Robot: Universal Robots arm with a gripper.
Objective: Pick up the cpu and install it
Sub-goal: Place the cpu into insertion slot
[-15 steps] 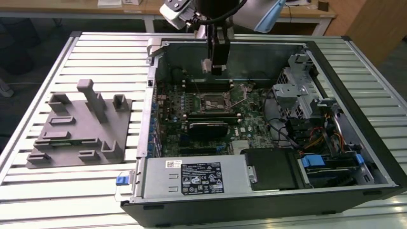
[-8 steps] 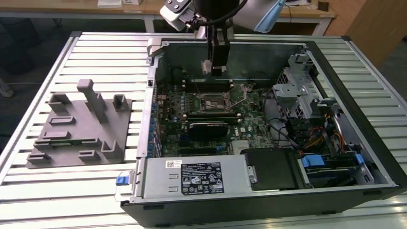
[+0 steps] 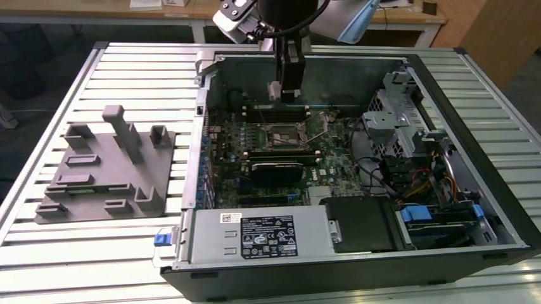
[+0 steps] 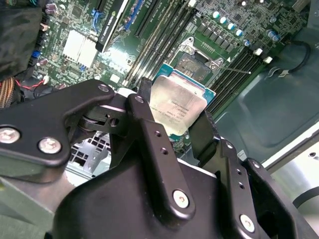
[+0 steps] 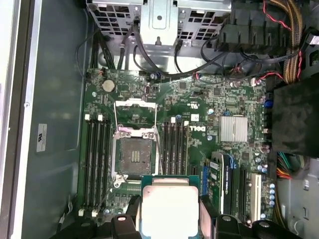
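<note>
Open computer case point(image 3: 355, 272) lying flat on the slatted table point(image 3: 76, 259), green circuit board point(image 3: 334, 171) facing up. Over the board's far part, near the case's far wall: black pincer point(image 3: 287, 95) pointing straight down, clear of the board, clamped on the cpu point(image 3: 274, 90), seen edge-on as a pale sliver at its tip. Below it on the board, a dark square socket point(image 3: 284, 135). Toward the exterior view's left, apart from the case: grey tray point(image 3: 101, 190) with upright posts. Toward the exterior view's right, inside the case: coloured wires point(image 3: 422, 187).

cpu point(image 5: 169, 209) cropped at edge, sides behind jaws
</note>
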